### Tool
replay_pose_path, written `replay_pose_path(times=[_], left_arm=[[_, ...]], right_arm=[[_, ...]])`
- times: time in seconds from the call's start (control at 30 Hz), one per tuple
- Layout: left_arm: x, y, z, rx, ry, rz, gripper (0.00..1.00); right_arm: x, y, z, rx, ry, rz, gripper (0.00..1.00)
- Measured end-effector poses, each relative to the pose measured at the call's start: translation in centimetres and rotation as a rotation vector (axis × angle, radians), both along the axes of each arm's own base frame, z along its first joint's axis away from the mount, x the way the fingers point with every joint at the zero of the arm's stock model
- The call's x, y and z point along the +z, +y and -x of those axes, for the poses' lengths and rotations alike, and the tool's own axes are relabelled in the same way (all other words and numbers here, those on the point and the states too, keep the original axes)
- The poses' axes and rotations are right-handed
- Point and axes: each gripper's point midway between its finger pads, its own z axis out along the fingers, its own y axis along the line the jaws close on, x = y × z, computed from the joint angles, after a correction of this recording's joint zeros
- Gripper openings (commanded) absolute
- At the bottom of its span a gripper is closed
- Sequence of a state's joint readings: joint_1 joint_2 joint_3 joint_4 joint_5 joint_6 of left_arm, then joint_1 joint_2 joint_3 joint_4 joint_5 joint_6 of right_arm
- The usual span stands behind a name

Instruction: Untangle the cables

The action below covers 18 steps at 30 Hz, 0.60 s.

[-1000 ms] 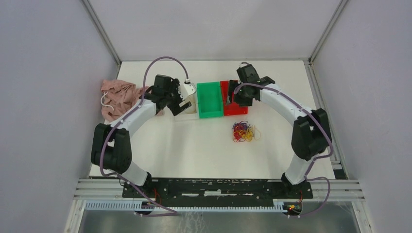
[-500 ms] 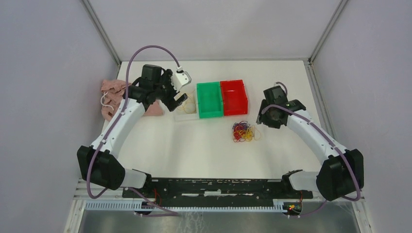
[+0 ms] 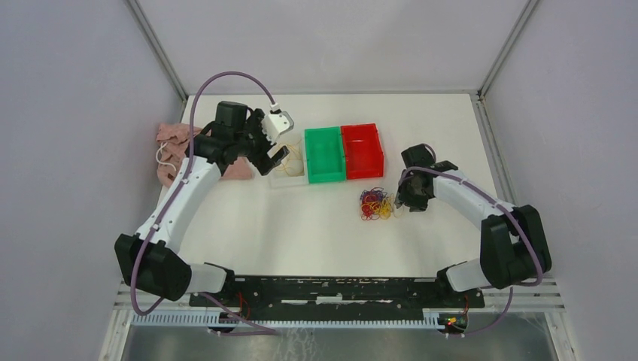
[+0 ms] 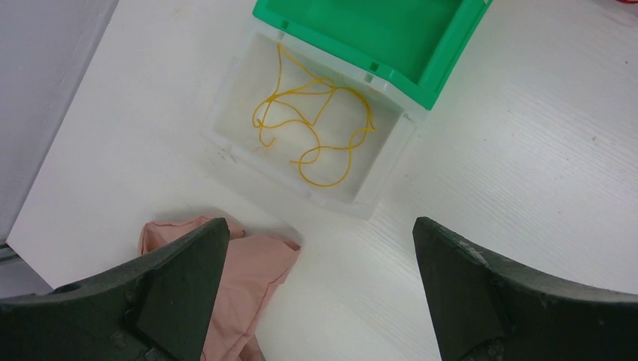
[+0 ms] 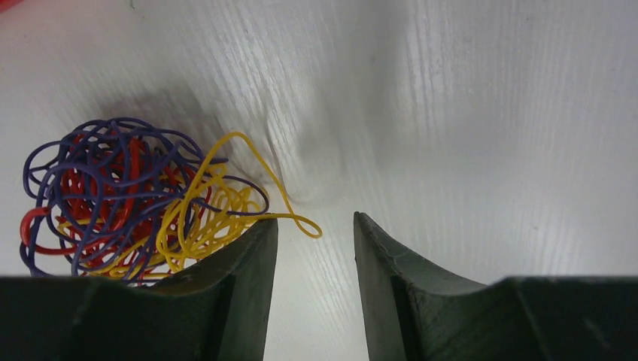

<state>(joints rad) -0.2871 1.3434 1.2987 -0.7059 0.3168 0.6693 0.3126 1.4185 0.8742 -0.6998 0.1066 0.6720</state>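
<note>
Right gripper (image 5: 316,218) at the tangled cables (image 5: 135,203), left gripper (image 4: 320,223) over the clear bin (image 4: 226,129).
Cable pile lies on the table (image 3: 301,226) near the red bin (image 3: 362,150). Right jaws narrow, empty, one yellow loop (image 5: 290,214) at the tips. Left jaws wide, empty, above a loose yellow cable (image 4: 325,128) in the clear bin.

Both arms are built of glossy white tubular links (image 3: 184,192) joined by bulky matt black housings (image 3: 154,265). A thick lilac hose (image 3: 229,74) runs along each arm. The left wrist carries a small white camera block (image 3: 280,122). The left gripper's fingers (image 4: 177,293) are dark, curved moulded plastic with a faint green tinge.
</note>
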Motion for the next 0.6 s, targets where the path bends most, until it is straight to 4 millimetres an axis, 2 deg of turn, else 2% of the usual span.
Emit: replay_pose_path(times=[0.1, 0.23, 0.4, 0.6], left_arm=[[0.2, 0.0, 0.2, -0.002, -0.001, 0.002, 0.99], [0.5, 0.0, 0.3, -0.004, -0.01, 0.006, 0.99], [0.5, -0.1, 0.4, -0.008, -0.009, 0.01, 0.99], [0.9, -0.5, 1.1, -0.033, -0.003, 0.032, 0.99]], right_arm=[[-0.8, 0.4, -0.4, 0.012, 0.011, -0.011, 0.41], [-1.7, 0.9, -0.8, 0.034, 0.023, -0.028, 0.25], [-1.5, 1.8, -1.5, 0.064, -0.003, -0.068, 0.01], [-0.4, 2.7, -1.5, 0.092, -0.049, -0.127, 0.0]])
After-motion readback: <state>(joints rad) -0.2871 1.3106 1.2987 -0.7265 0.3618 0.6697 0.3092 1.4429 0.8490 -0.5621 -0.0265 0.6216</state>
